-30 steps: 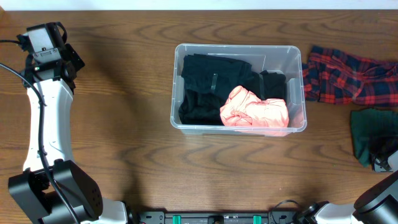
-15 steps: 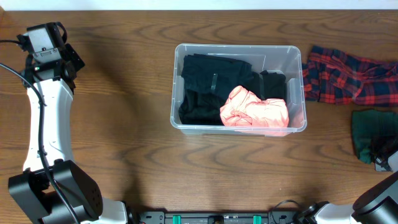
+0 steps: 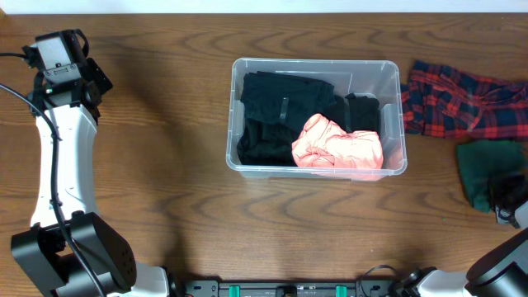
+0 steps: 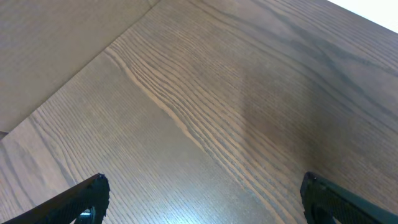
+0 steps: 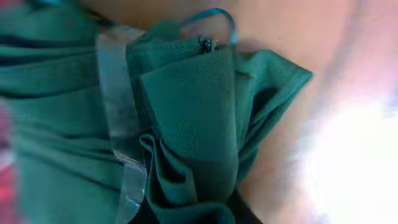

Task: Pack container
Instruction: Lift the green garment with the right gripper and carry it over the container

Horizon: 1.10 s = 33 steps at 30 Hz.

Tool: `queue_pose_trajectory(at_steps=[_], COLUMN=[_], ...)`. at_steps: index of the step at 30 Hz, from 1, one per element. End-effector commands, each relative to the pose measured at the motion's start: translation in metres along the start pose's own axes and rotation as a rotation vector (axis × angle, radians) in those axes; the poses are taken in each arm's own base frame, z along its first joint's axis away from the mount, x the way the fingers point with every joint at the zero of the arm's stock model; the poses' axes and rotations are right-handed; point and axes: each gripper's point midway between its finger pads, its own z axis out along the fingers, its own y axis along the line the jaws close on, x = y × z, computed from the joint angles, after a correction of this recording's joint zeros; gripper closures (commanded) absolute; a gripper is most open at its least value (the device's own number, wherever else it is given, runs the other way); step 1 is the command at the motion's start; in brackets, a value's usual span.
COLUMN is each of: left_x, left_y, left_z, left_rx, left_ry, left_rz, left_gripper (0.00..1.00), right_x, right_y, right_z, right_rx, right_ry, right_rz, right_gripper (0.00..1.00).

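Gripping the soft, floppy green cloth [image 5: 186, 106], the right claw [image 3: 505, 198] is clenched tight. The left claw [image 4: 200, 198] is spread wide. The container [image 3: 316, 63] looks stiff; grab its rim.

Overhead's evenly lit and sharp. Left wrist's crisp too, just a soft dark band on the counter [image 4: 155, 124] ahead of the left gripper [image 4: 205, 202]. Right wrist's rough: green cloth [image 5: 186, 124] sharp, everything past it smeared, blown-out white glare.
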Motion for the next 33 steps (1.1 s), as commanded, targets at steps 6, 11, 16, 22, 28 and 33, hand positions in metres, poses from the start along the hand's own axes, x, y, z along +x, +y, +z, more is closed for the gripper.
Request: queue_pose_trajectory(at_steps=[6,11,16,22,28,33], left_x=[-0.004,-0.004,-0.004,-0.004,-0.004,-0.004], left_y=[0.004,0.004,0.004,0.004,0.004,0.004], left_z=[-0.003,-0.003,-0.003,-0.003,-0.003,-0.003], left_rx=[-0.012,-0.012,-0.012,-0.012,-0.012,-0.012], left_ry=[-0.012,-0.012,-0.012,-0.012,-0.012,-0.012], left_rz=[-0.005,-0.005,-0.005,-0.005,-0.005,-0.005], left_gripper=[0.02,0.02,0.02,0.02,0.02,0.02], right_x=[0.009,0.030,0.065,0.109,0.134,0.158], right_y=[0.081,0.125,0.169,0.213,0.228,0.231], right_z=[-0.080,-0.131,-0.183,-0.235,-0.254,-0.249], right_rx=[-0.366,-0.561,-0.747,-0.883,-0.807,-0.718], right_ry=[-0.040,-0.063,-0.057,-0.016,-0.067,-0.075], right_rz=[-0.192,-0.308,-0.459,-0.632,-0.818,-0.976], right_gripper=[0.99,0.99,0.99,0.99,0.99,0.99])
